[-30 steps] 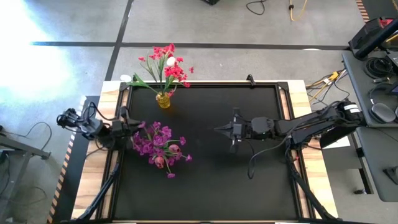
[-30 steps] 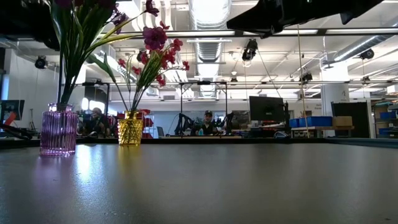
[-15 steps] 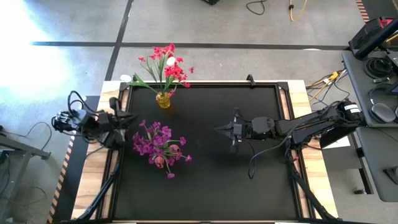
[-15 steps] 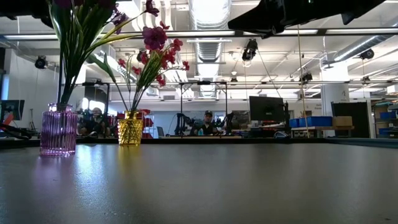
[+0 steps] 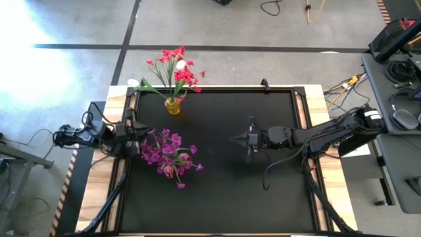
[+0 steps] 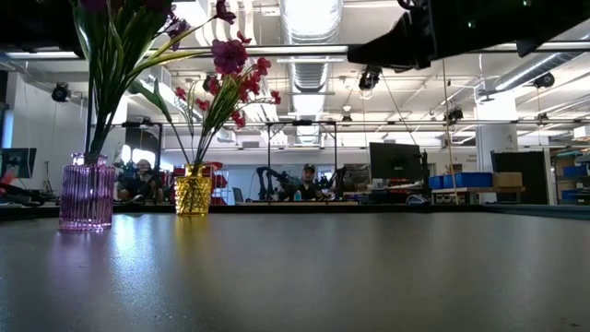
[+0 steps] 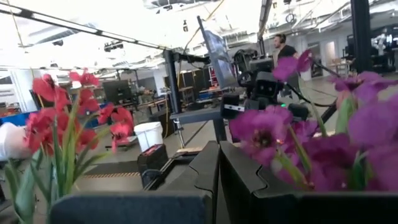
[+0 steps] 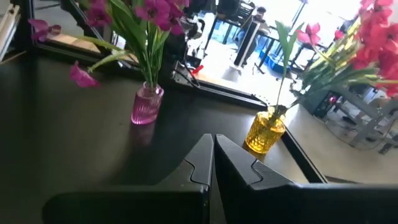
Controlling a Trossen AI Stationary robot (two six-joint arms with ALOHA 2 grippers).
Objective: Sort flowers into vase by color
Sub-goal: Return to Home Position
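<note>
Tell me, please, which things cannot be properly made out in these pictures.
Purple vase: hidden in the high view under its own purple flowers.
Purple flowers: tops cut off by the low view's upper edge.
One white bud: cut by the left wrist view's edge.
Right arm: only a dark shape along the low view's top.
People behind the table: too small in the low view.

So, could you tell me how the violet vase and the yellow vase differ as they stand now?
The violet vase is pinkish-purple glass; the yellow vase is amber. The violet vase holds purple-magenta flowers, the yellow vase red-pink flowers with two white buds. The yellow vase stands at the far edge of the black table top; the violet vase stands farther in, by its left side. Both are glass and upright, the violet one ribbed, the yellow one studded.
</note>
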